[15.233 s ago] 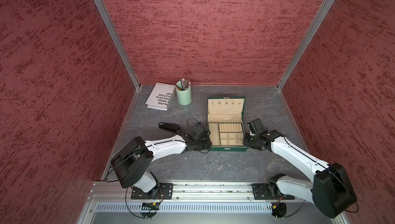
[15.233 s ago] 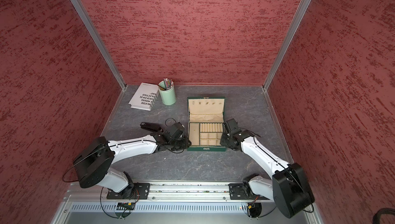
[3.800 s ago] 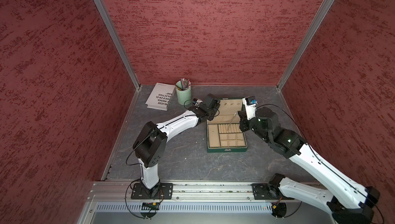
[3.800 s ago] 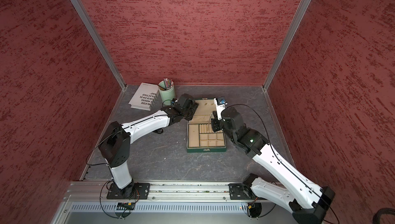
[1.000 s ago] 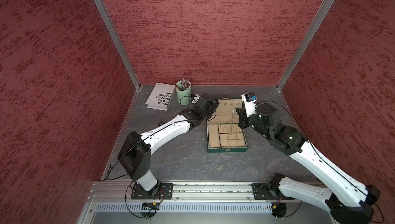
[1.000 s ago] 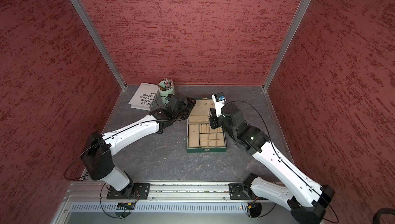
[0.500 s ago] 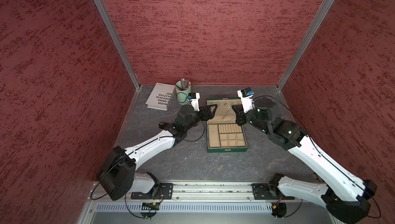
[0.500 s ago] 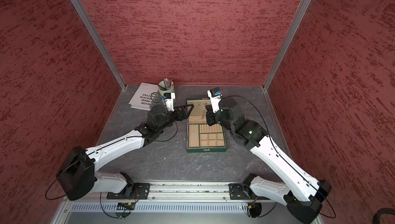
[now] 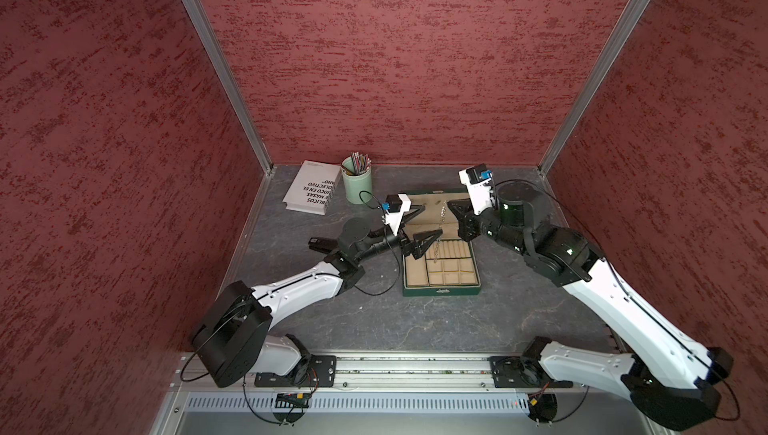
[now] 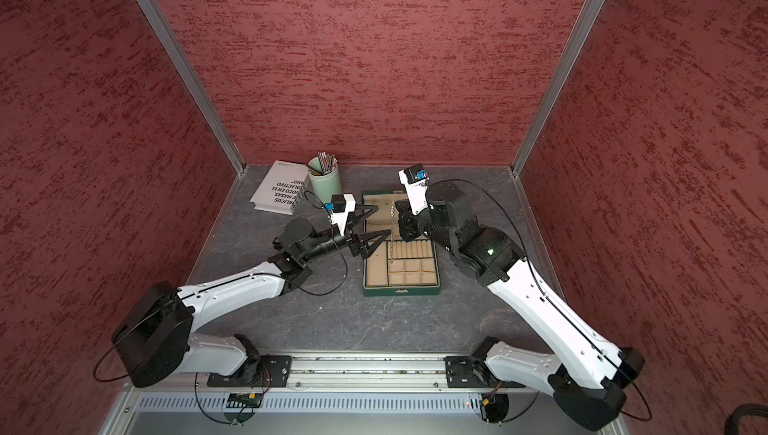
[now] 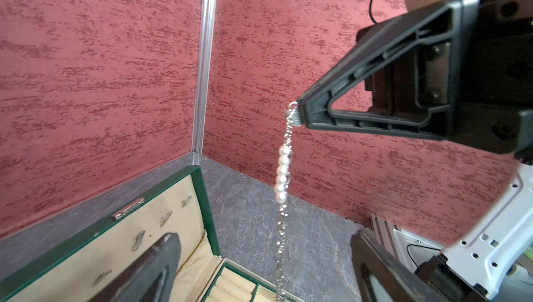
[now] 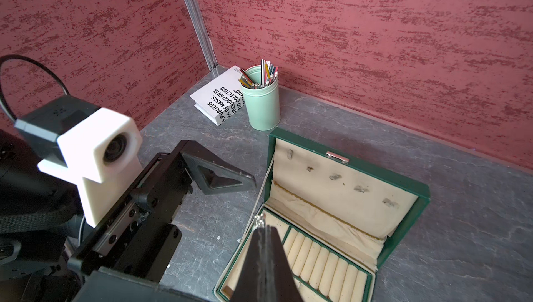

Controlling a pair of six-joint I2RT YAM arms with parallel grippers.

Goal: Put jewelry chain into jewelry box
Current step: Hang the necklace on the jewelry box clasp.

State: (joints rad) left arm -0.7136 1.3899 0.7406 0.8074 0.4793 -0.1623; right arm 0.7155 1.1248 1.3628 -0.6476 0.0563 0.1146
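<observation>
Two hands, one chain, one box, one cup, one book

a robot lab cell: red panel walls, aluminium base rail.

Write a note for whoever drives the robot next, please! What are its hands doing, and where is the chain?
The left gripper is open and holds nothing; the chain hangs between its open jaws.
The right gripper is shut on the top end of the jewelry chain.
The chain dangles straight down over the open jewelry box; I cannot tell whether its lower end touches the lining.
Done: box open, chain held above it.
Left: lower the chain into the box, open the right gripper, pull back.
</observation>
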